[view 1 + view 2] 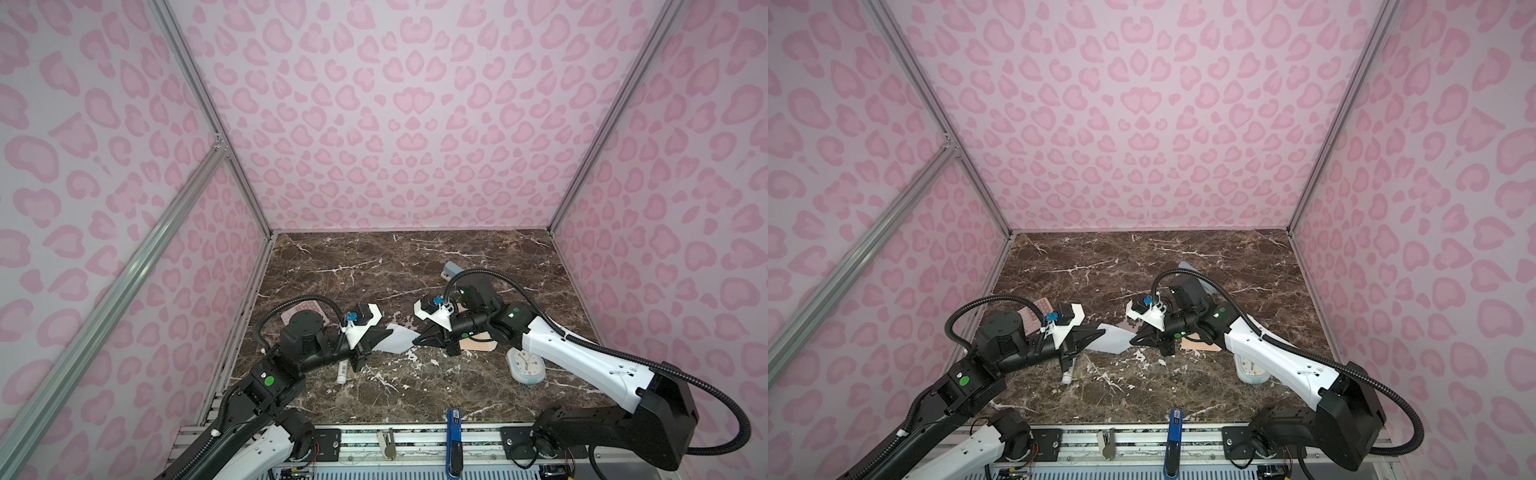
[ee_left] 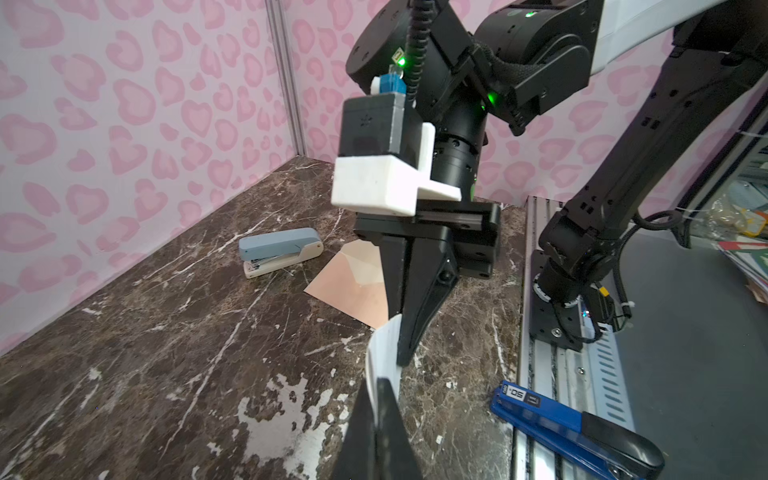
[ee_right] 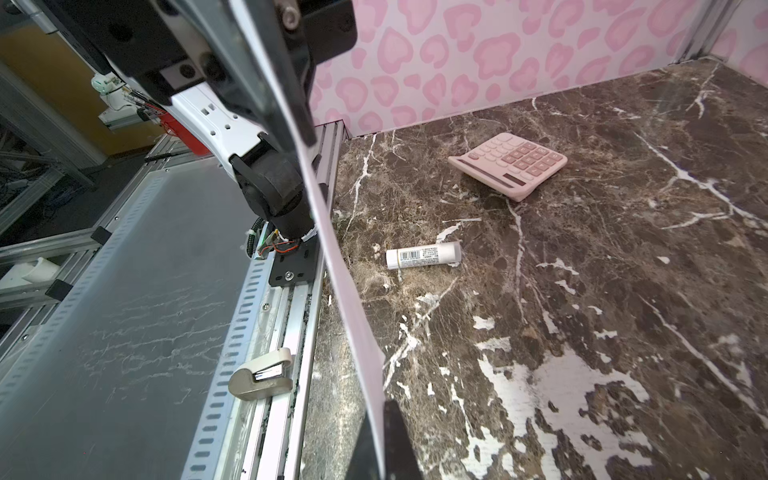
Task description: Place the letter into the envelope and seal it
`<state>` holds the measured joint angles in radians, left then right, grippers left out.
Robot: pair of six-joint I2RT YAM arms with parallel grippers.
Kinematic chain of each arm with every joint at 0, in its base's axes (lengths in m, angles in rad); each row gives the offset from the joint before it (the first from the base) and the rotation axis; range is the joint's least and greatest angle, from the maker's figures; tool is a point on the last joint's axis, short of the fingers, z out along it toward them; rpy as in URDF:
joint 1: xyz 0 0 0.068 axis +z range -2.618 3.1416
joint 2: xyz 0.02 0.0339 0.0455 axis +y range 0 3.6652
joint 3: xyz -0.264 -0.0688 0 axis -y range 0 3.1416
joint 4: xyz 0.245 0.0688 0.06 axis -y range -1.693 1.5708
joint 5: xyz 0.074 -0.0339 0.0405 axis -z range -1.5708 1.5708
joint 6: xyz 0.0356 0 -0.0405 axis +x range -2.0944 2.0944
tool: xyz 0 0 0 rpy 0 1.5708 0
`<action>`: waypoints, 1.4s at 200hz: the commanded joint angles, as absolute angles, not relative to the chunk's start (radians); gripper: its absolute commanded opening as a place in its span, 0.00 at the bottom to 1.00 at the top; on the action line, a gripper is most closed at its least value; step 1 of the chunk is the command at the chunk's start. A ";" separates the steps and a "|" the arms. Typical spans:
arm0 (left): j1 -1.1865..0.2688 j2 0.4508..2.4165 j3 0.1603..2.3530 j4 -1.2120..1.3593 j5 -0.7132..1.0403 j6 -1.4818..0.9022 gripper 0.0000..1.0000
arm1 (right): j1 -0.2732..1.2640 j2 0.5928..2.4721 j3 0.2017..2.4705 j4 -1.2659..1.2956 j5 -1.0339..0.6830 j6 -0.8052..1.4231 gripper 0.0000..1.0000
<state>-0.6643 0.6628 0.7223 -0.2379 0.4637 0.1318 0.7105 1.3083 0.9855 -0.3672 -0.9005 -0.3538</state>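
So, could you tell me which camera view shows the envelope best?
The left wrist view: the envelope lies flat with most of its peach face clear, one side hidden behind the right gripper. Both top views show only a sliver beneath the right arm. The right wrist view misses it.

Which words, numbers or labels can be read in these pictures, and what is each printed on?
"50": on the label of the blue tool by the front rail; its smaller print is unreadable.
Too small to read: the barcode and fine print on the glue stick.
Blurred: the key marks on the pink calculator.
Too small: the dial numerals on the clock.
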 commanded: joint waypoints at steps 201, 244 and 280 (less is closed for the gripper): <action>-0.653 0.639 0.744 -0.232 0.357 0.151 0.04 | 0.671 1.280 0.962 -0.257 -0.902 -0.258 0.22; -0.643 0.606 0.742 -0.194 0.211 0.124 0.04 | 0.616 1.155 0.813 0.071 -0.889 -0.084 0.40; -0.635 0.577 0.723 -0.090 0.088 0.087 0.04 | 0.595 1.073 0.673 0.409 -0.776 0.139 0.49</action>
<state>-0.6407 0.5900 0.7322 -0.2131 0.1989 0.1200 0.6056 1.1000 0.7326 0.0963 -0.8536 -0.0483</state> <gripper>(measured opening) 0.049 0.465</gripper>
